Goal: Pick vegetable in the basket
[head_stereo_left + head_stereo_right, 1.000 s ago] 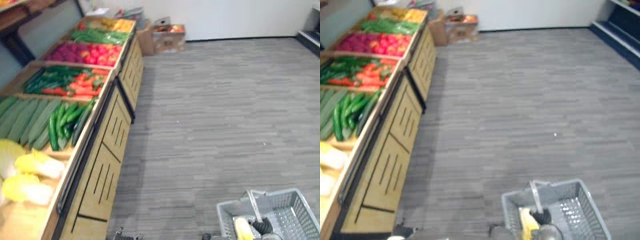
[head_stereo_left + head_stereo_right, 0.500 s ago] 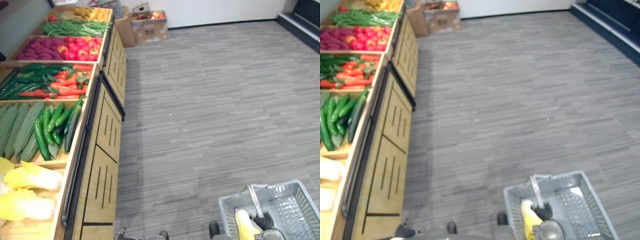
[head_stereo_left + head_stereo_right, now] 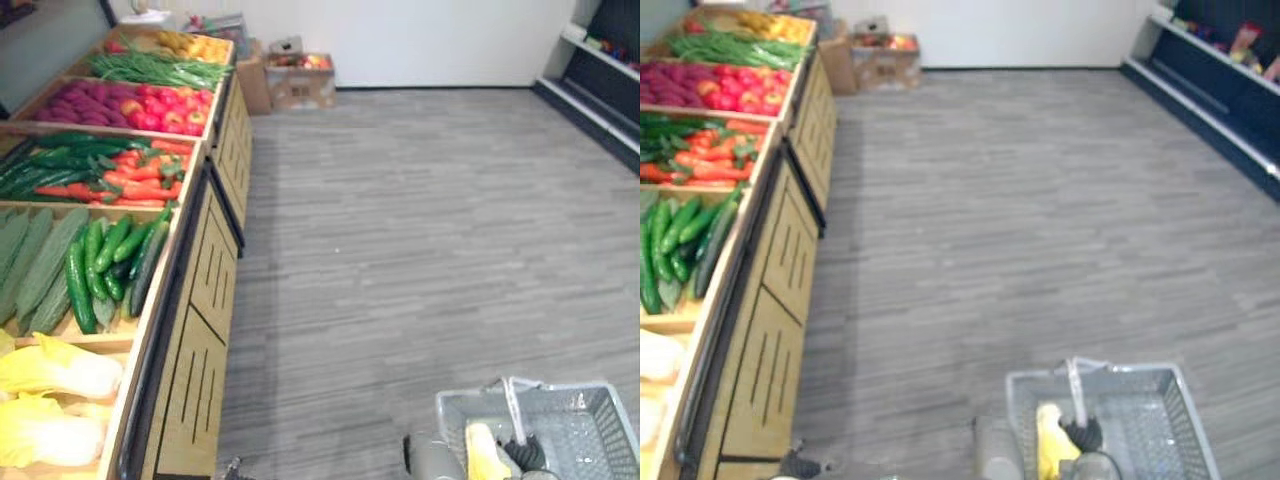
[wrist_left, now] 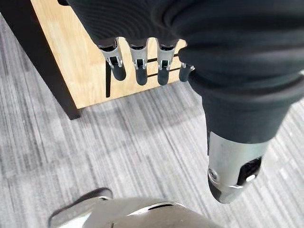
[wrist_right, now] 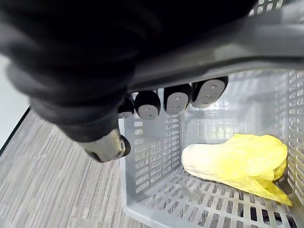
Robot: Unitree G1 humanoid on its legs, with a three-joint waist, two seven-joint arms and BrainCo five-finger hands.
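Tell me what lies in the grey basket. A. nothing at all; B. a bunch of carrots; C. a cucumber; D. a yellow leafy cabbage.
D: in the right wrist view a yellow leafy cabbage lies on the mesh floor of the grey basket, whose handle the right hand is curled round.

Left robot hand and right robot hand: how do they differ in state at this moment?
The left robot hand is open, fingers relaxed; the right robot hand is curled round the basket handle. The left robot hand holds nothing, beside the wooden stand; the right robot hand carries the grey basket with a napa cabbage inside. Both have dark ribbed covers.
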